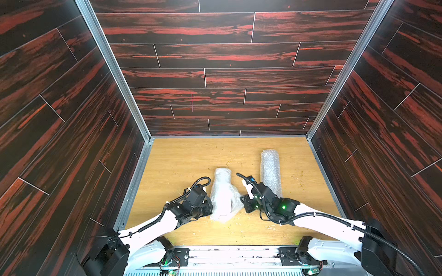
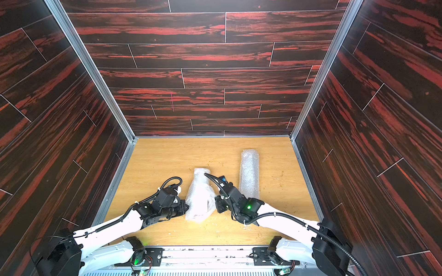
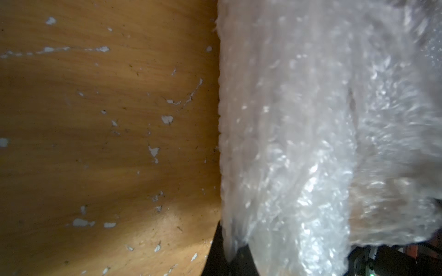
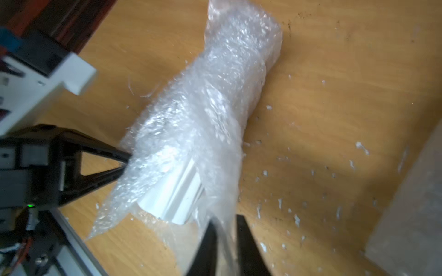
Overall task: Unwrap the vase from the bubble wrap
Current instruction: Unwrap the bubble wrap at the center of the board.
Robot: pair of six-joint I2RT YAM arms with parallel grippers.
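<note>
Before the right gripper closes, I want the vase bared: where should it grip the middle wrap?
On the loose flap at the wrap's near end, where the white vase peeks out, coming from the robot's right, low over the table. That film hangs slack off the vase, and the left gripper pins the opposite side.

A light wooden bench, marked with small white flecks, is enclosed on three sides by dark walls patterned as red-streaked wood planks. Silver metal rails are fitted along the corners. The bench is brightly lit.
</note>
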